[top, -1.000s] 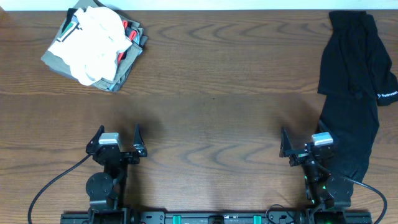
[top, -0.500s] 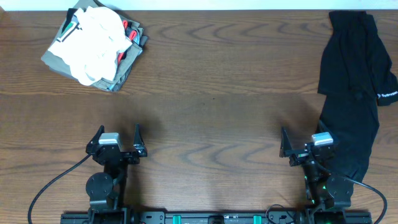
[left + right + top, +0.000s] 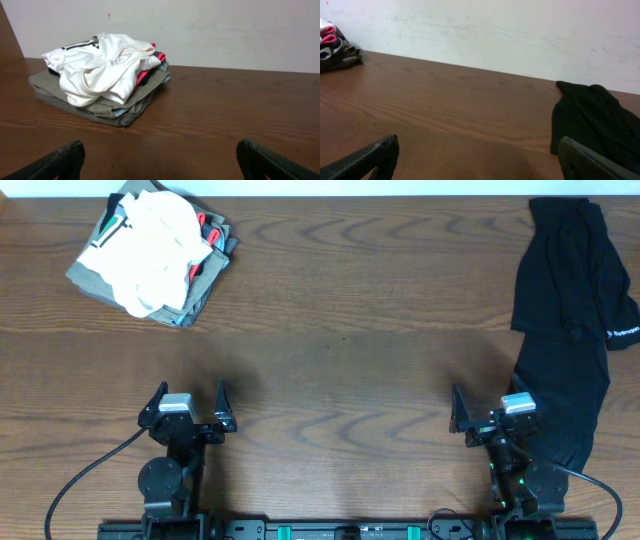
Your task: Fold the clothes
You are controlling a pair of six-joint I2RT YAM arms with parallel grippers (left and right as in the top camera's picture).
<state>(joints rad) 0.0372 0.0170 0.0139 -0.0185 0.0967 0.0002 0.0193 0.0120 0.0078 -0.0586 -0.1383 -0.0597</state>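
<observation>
Nothing moved since earlier: left gripper [image 3: 188, 398], right gripper [image 3: 490, 406] parked, jaws apart, empty. Folding unstarted; clothes [image 3: 565, 330] to be grasped, flattened.

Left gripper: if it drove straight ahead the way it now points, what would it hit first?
Probably the stack of folded garments, near its right-hand edge; only bare table lies before it. The left wrist view puts the stack left of centre, so the left gripper might merely graze it.
</observation>
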